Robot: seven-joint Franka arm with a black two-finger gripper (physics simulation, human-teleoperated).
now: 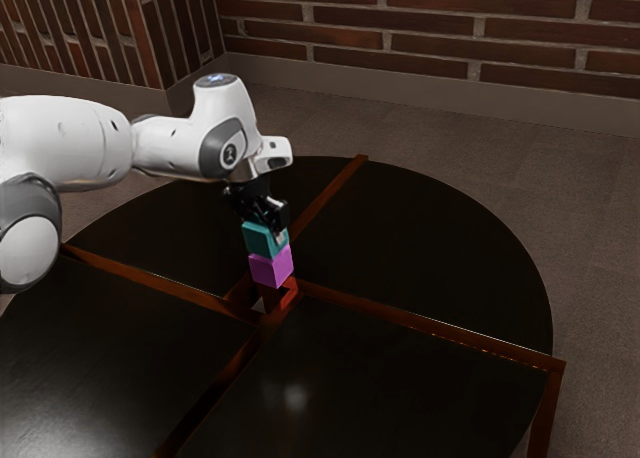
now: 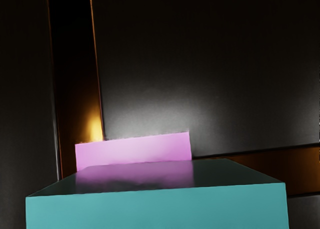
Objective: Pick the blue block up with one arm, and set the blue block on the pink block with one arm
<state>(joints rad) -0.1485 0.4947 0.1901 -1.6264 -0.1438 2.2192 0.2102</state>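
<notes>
Sitting level, blue blk atop pink

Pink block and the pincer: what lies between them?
The blue block lies between them, in the exterior view: it sits on the pink block, and the pincer is at its top.
</notes>
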